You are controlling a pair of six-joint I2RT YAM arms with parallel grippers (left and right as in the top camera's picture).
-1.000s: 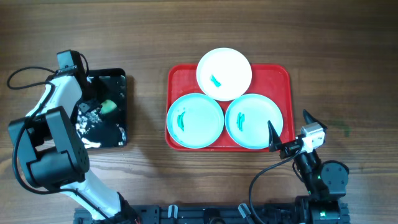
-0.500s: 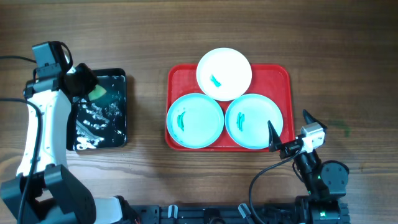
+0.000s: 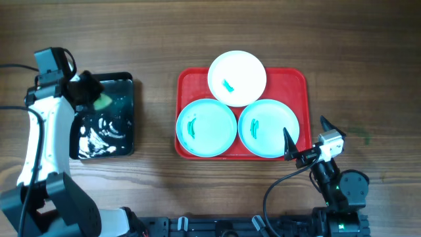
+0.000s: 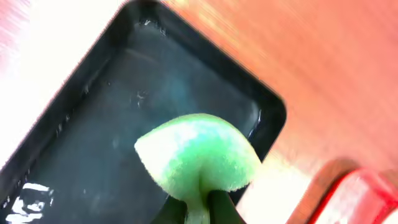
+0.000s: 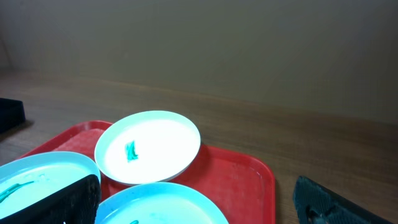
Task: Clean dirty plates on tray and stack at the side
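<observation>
On tray (image 3: 297, 80), three smeared plates (image 3: 206, 127), seemingly overlapping

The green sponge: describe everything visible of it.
The green sponge is pale green, soft-looking foam with a fuzzy edge. The left gripper pinches it at its lower middle, so it creases there and bulges into a rounded dome. It hangs over the black tray near one corner; the tray's bottom looks wet. Whether it touches the tray cannot be told. It is well apart from the red tray.
</observation>
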